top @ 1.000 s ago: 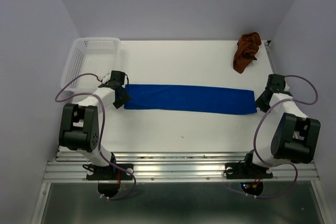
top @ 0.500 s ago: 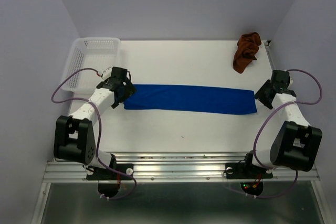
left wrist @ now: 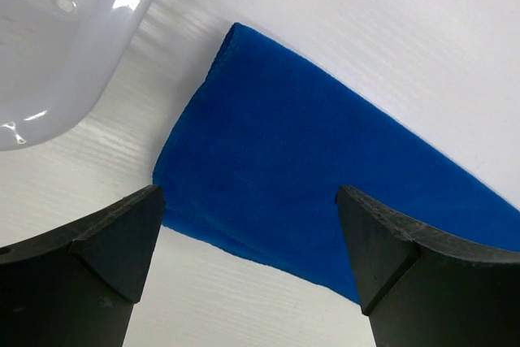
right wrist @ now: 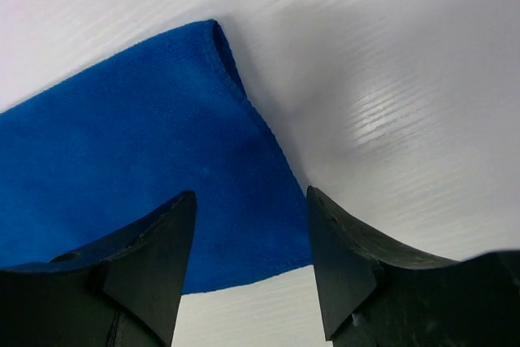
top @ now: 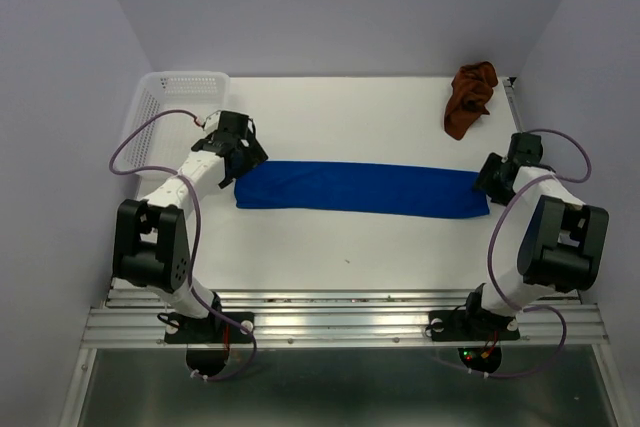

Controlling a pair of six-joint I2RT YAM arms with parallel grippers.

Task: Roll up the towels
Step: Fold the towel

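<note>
The royal blue towel lies flat as a long folded strip across the middle of the table. My left gripper is open and empty above its left end, which shows in the left wrist view. My right gripper is open and empty over its right end, seen in the right wrist view. Neither gripper holds the cloth. The rust-brown towel lies crumpled at the back right corner.
A white perforated basket stands at the back left, close to my left gripper; its rim shows in the left wrist view. Purple walls close in the table on three sides.
My left gripper has moved back and right over the towel's left end. My right gripper has swung left and nearer to the towel's right end. The blue towel has not moved.
</note>
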